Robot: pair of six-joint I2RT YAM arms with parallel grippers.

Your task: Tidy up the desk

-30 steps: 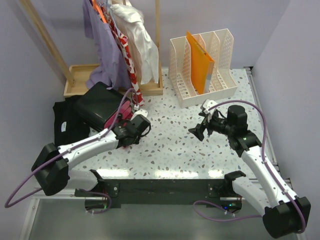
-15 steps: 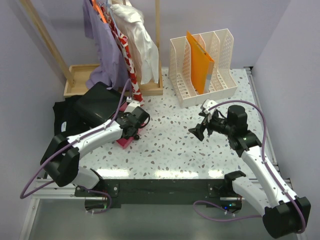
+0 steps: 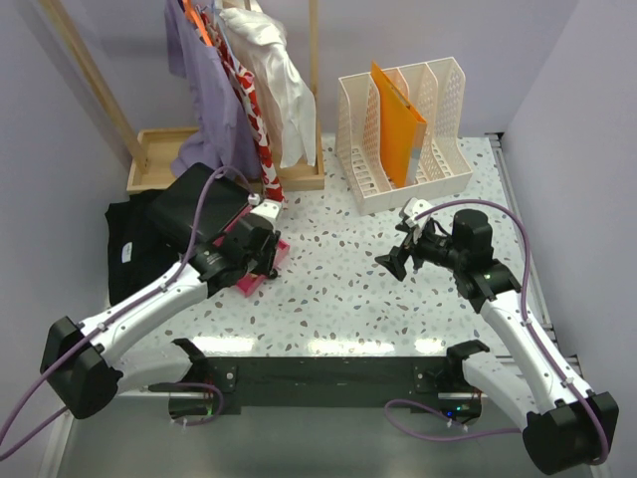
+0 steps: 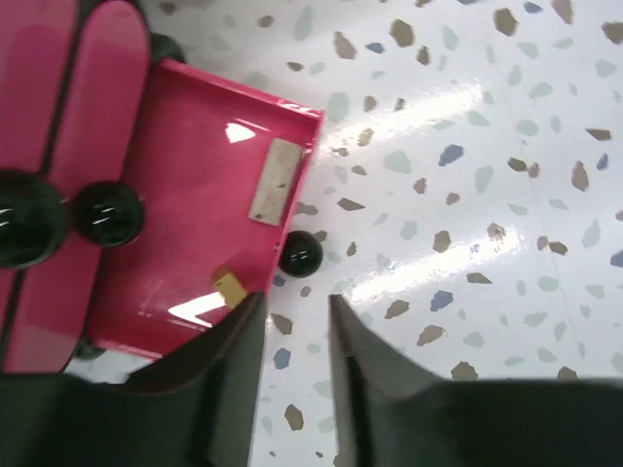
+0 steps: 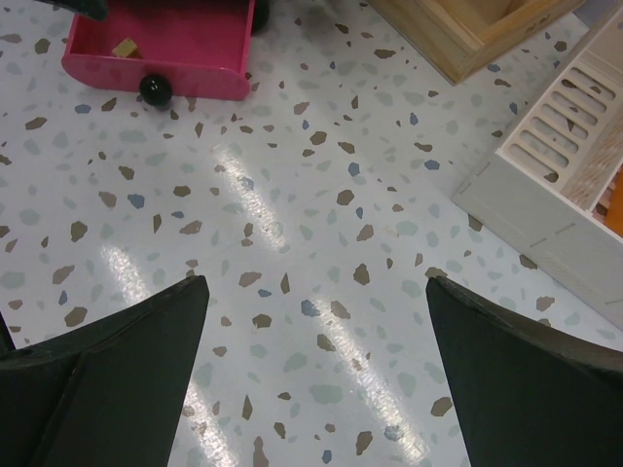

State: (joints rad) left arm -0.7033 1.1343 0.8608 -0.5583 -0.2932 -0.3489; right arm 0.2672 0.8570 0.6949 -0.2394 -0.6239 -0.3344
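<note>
The desk (image 3: 338, 289) is a white speckled tabletop. A pink drawer box (image 3: 265, 269) lies at its left; its drawer stands open, with a black knob (image 4: 299, 253) and a small tan piece (image 4: 231, 287) inside. My left gripper (image 3: 263, 255) hovers over the drawer's front corner. In the left wrist view the left gripper (image 4: 294, 326) has its jaws a narrow gap apart with nothing between them. My right gripper (image 3: 390, 264) is wide open and empty over bare desk at the right middle. The right wrist view shows the gripper (image 5: 313, 287) and the drawer (image 5: 156, 49) far ahead.
A white file rack (image 3: 398, 169) with an orange folder (image 3: 403, 124) stands at the back right. A clothes rack with hanging garments (image 3: 244, 90) and a wooden tray (image 3: 154, 159) are at the back left. A black case (image 3: 194, 204) and black cloth (image 3: 129, 249) lie at the left edge.
My left arm has swung its elbow outward and its wrist has risen a little, over the pink drawer. More of the pink drawer now shows. The right arm has not moved.
</note>
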